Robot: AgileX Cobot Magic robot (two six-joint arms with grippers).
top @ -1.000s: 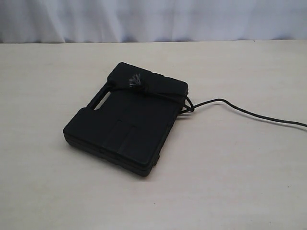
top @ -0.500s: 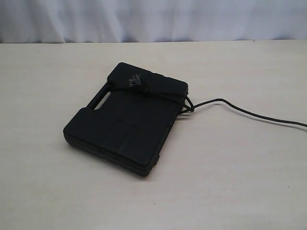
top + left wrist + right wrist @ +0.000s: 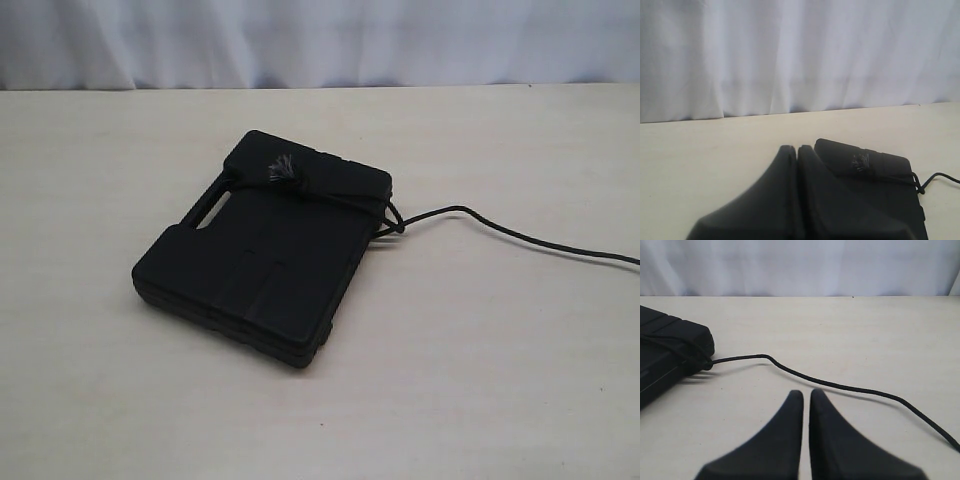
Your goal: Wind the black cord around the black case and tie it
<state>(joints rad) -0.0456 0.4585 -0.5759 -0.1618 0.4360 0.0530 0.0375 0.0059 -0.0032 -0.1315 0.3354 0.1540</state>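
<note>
Your left gripper has its two dark fingers pressed together with nothing between them, and the black case lies just beyond their tips. Your right gripper is also closed and empty, with only a hairline slit between the fingers. The black cord runs across the table a little past its tips, clear of them. In the exterior view the case sits flat a little left of centre frame, its slot handle on the edge facing the upper left. The cord crosses the lid near the case's upper end, where the frayed grey tuft rests. It bunches into what looks like a knot at the case's right edge, then trails loose over the pale table to the right edge of the frame. A white curtain fills the top.
</note>
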